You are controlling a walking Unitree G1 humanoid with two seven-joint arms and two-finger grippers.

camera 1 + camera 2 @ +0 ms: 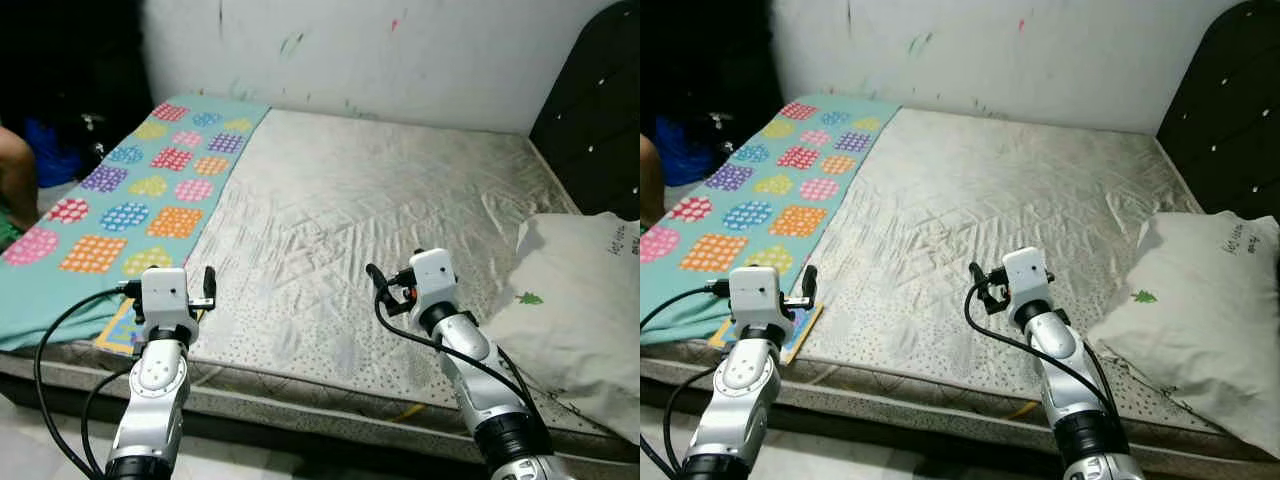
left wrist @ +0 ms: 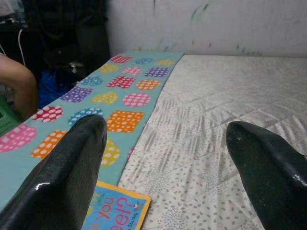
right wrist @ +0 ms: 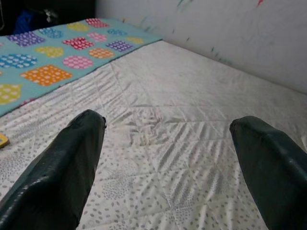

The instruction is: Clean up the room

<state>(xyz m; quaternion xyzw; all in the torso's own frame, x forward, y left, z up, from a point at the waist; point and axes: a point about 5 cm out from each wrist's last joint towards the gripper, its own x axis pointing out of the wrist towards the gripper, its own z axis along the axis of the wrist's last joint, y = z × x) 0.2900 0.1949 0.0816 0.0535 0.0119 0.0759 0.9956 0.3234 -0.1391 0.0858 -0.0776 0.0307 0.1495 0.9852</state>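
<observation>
Fingers spread wide on the left end effector (image 2: 163, 158), which hovers over the near edge of the bed (image 1: 380, 200) above a children's book (image 2: 115, 208) lying at the fringe of the teal patterned blanket (image 1: 130, 200). The right end effector (image 3: 168, 158), likewise spread and empty, hangs over the bare mattress. A white pillow (image 1: 585, 300) lies at 3 o'clock; a person's knee (image 1: 18, 180) shows at 9 o'clock.
</observation>
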